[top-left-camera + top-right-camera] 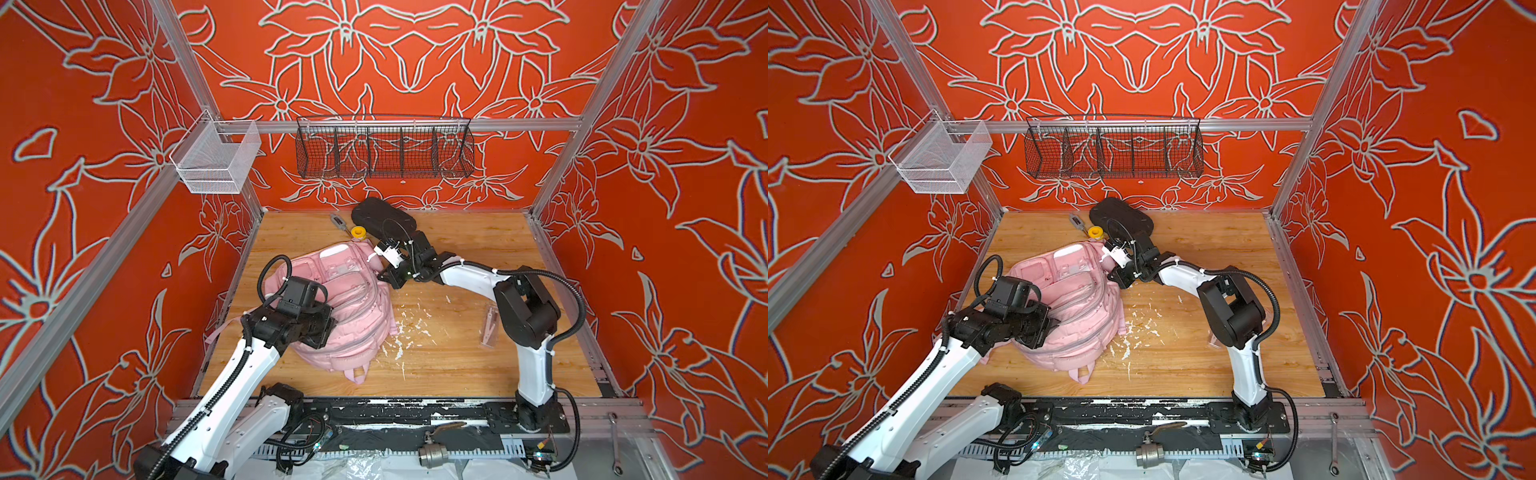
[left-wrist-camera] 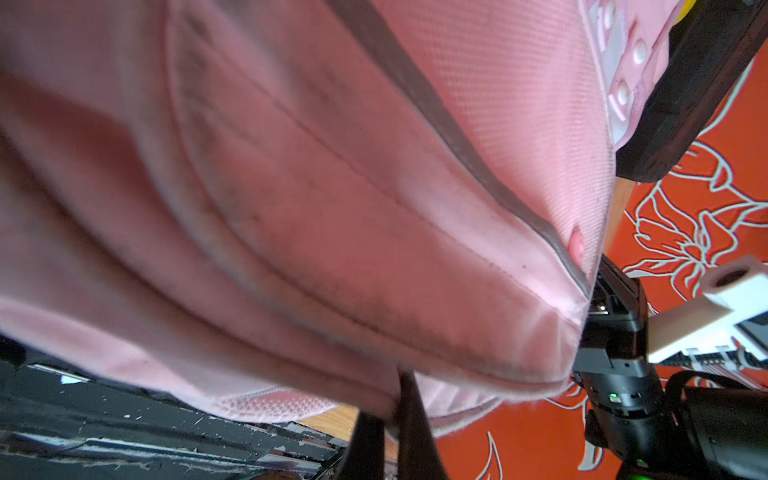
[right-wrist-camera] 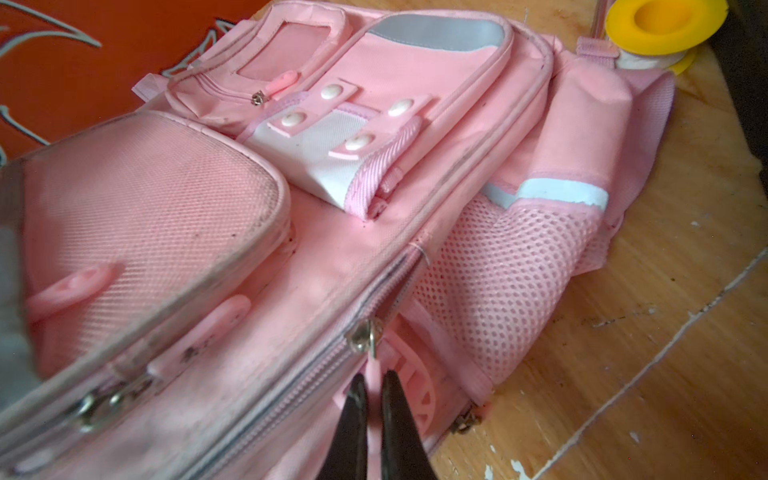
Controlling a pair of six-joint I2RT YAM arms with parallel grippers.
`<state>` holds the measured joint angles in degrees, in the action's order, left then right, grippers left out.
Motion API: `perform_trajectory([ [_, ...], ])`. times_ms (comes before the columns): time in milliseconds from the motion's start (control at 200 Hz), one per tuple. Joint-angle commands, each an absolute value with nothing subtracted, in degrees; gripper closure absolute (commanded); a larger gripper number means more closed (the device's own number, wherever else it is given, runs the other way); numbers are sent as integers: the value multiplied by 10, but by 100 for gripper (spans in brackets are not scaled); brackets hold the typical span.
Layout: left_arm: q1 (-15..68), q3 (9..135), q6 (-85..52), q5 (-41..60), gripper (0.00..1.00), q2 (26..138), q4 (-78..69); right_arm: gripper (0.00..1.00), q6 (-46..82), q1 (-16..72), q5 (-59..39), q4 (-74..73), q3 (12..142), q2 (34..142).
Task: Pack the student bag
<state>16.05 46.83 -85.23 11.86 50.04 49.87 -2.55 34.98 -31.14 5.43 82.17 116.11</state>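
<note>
Right wrist view alone shows the right pincer (image 3: 374,380) pinching the woven pink student bag's (image 3: 332,232) zipper pull (image 3: 372,365); the left pincer (image 2: 388,399) nips its fabric.

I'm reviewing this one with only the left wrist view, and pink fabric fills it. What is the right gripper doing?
Observer: The right gripper is shut on the pink zipper pull of the student bag, just below the metal slider.
Operator: Is anything lying outside the bag on that side?
Observer: Yes. In a top view a clear packet lies on the table beside the right arm, apart from the bag.
</note>
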Motion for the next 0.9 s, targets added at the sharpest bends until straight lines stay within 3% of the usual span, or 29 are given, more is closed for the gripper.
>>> perform_trajectory([
  [0,159,491,-836,135,100,490,539,100,-23,326,-260,62,851,1178],
  [600,159,483,-832,136,100,482,525,100,-36,317,-254,146,963,1247],
  [636,159,483,-829,137,100,482,519,93,-37,317,-263,135,951,1237],
  [686,159,483,-819,144,81,486,507,80,-46,318,-279,120,932,1216],
  [746,159,497,-796,150,65,496,508,71,-59,318,-290,118,917,1191],
  [896,161,560,-689,159,50,528,519,53,-90,316,-292,113,862,1113],
])
